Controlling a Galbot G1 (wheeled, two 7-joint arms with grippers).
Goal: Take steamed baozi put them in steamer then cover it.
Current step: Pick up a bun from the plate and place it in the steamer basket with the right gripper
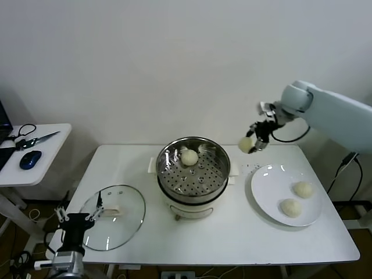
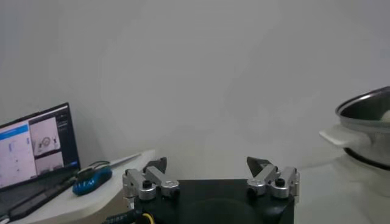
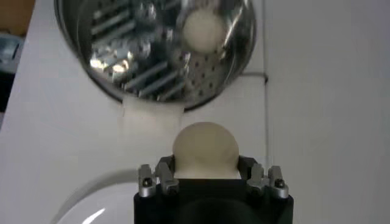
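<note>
R gripper (image 1: 251, 143) clamped on smooth cream bun (image 3: 205, 149), in air btwn steamer (image 1: 193, 170) & plate (image 1: 263, 198) | 1 bun in steamer tray, 2 on plate | L gripper (image 1: 78, 220) fingers apart, parked by glass lid (image 1: 113, 217)

Uncovered steamer (image 1: 193, 174), lid (image 1: 113, 217) well aside

My head camera looks forward and down over the whole white table (image 1: 221, 244), from fairly far back. My right wrist camera hangs above the table edge, aimed down past its own gripper (image 3: 205, 173) at the steamer (image 3: 155, 49) (which the head view shares (image 1: 193, 168)). My left wrist camera sits low, facing level toward the wall, catching the steamer's rim (image 2: 365, 131) and the side desk (image 2: 91, 195).
</note>
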